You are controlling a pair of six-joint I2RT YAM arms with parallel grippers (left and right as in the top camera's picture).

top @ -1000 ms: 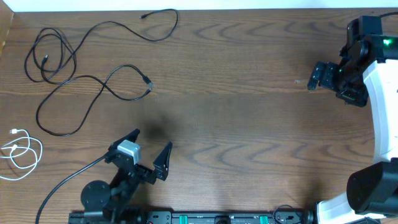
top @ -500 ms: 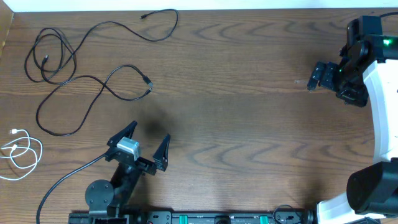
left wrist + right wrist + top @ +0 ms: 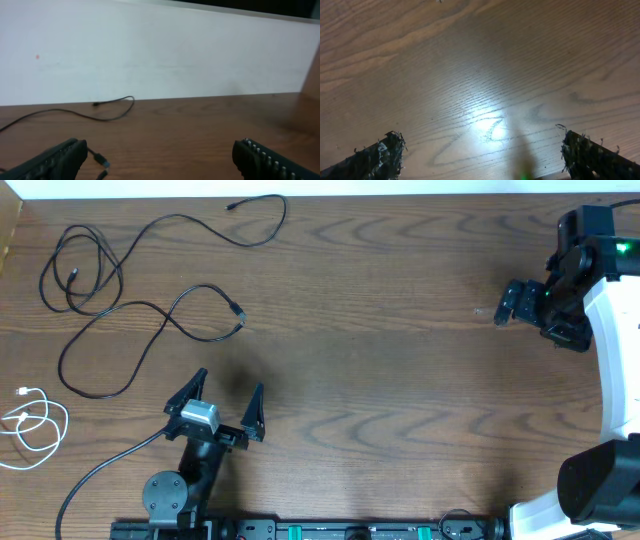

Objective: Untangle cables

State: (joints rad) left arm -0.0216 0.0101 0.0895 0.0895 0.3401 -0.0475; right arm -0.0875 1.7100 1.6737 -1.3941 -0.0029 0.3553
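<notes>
1. While neither arm has hold of a cord, the left gripper (image 3: 231,379) hovers with its jaws spread wide over bare counter (image 3: 400,380), carrying nothing.
2. Well to the left of the left gripper and roughly level with it, the white cable (image 3: 30,420) lies in its own small coil, touching none of the others. That one looks already separated.
3. Beyond the left gripper and to its left, the black cables (image 3: 100,396) sprawl in loose loops. One plug end (image 3: 237,310) lies nearest the gripper.
4. Farther beyond on the same side, the loops cross one another, and one strand trails off toward the back edge. I judge these not yet sorted, so most of the work remains.
5. Far to the right of the left gripper, the right gripper (image 3: 505,302) also stands spread and empty, well away from every cable.
</notes>
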